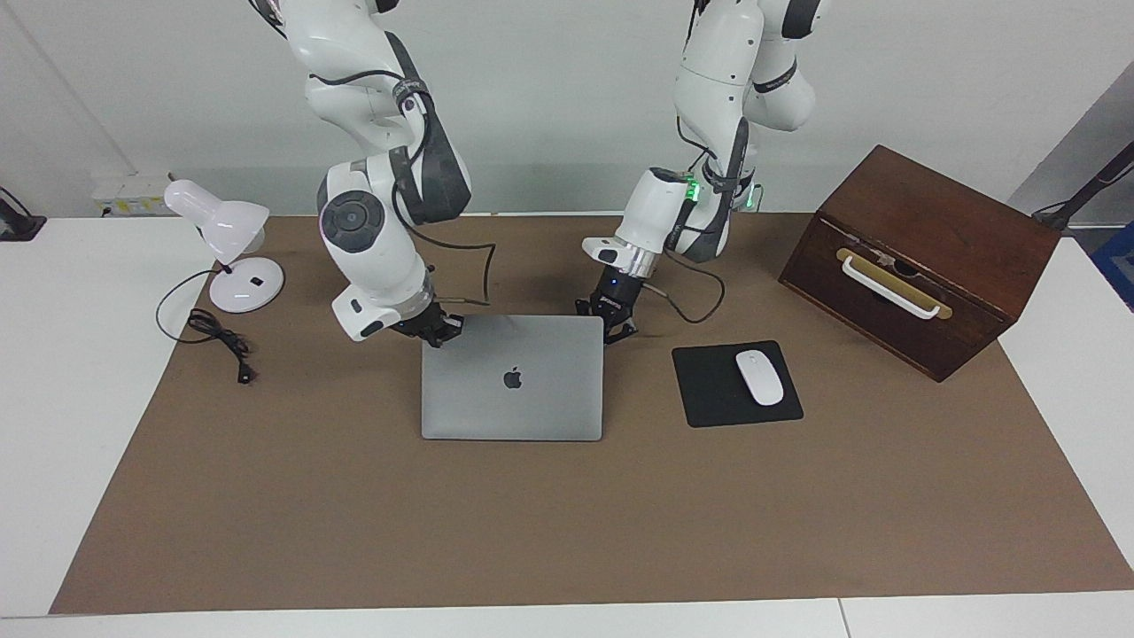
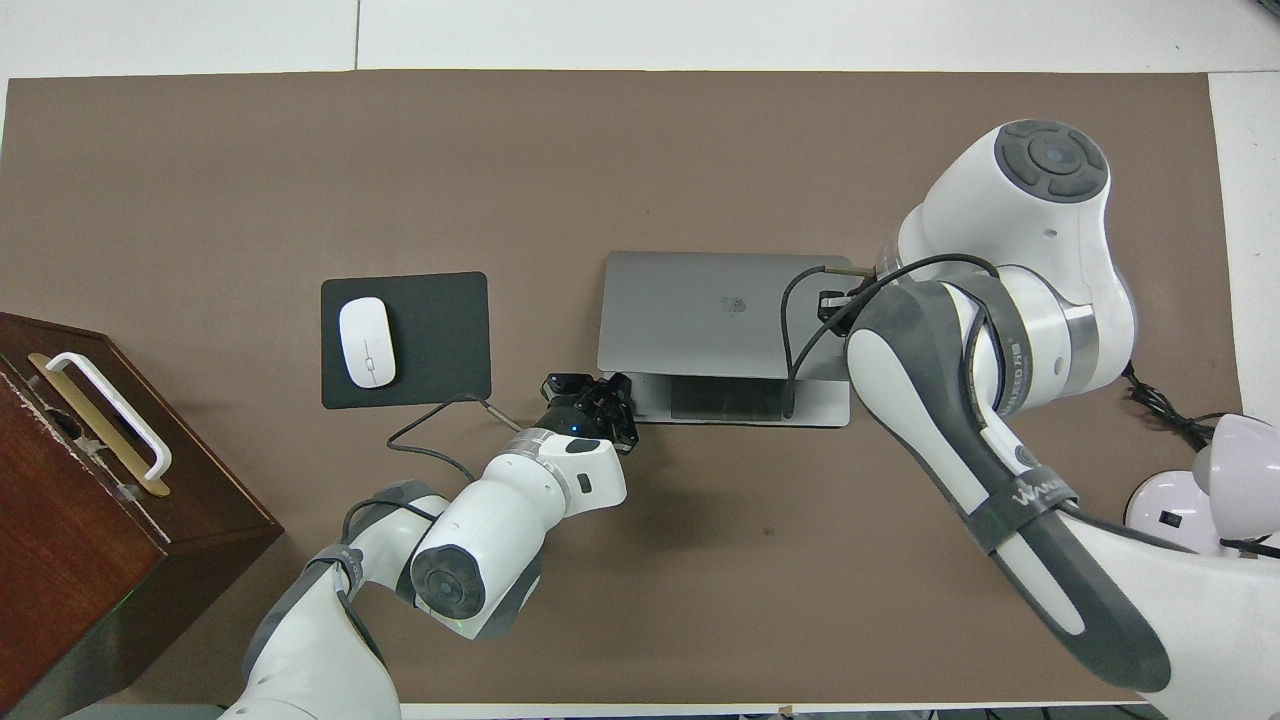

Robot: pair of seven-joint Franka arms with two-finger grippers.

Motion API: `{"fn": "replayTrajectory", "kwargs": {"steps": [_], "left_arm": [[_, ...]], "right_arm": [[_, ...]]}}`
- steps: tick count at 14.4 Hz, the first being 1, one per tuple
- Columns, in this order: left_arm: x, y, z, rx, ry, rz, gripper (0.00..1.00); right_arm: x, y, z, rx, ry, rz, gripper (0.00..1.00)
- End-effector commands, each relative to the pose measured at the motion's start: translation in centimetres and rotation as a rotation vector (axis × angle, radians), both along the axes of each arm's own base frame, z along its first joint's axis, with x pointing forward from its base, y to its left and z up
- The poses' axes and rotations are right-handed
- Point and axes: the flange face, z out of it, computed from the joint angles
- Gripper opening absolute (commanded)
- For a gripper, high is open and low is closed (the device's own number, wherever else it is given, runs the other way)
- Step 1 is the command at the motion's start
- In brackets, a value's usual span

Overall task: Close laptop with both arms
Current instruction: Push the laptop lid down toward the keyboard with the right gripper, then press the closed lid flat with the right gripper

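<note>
The right gripper [image 1: 436, 330] has its fingers drawn together and holds nothing; it presses on the lid of the laptop [image 1: 512, 381] at the corner of the lid's free edge toward the right arm's end of the table. The overhead view shows that gripper [image 2: 835, 303] on the lid at that same end, partly hidden by the right arm's [image 2: 960, 400] own forearm and cable. The left gripper [image 1: 611, 321] is likewise closed with nothing in it. It sits low at the laptop's base corner nearest the robots, toward the left arm's end of the table; whether it touches the base cannot be told. From above, the left gripper [image 2: 590, 400] lies just beside that corner of the base.

The laptop rests about midway between the table's two ends, on the brown mat [image 1: 567, 523] that covers the table. Its lid is tilted far down over the base but not flat: from above, a strip of the trackpad [image 2: 725, 402] and the base's edge show below the lid.

A black mouse pad [image 1: 709, 390] with a white mouse [image 1: 759, 377] on it lies beside the laptop toward the left arm's end. A dark wooden box [image 1: 921, 257] with a white handle stands at that end of the table. A white desk lamp [image 1: 226, 248] and its black cord [image 1: 217, 341] are at the right arm's end.
</note>
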Motion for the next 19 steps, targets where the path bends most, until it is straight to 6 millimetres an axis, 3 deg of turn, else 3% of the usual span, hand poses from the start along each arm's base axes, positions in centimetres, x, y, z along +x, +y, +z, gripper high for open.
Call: {"fn": "replayTrajectory", "kwargs": {"steps": [1, 19], "left_arm": [[-0.3, 1.3, -3.6, 0.062, 0.036, -0.003, 0.0], [0.0, 1.7, -3.6, 0.072, 0.028, -0.004, 0.0]], "right_arm": [[-0.9, 0.1, -0.5, 0.039, -0.01, -0.008, 0.0], [-1.1, 0.1, -4.2, 0.053, -0.04, -0.027, 0.0]]}}
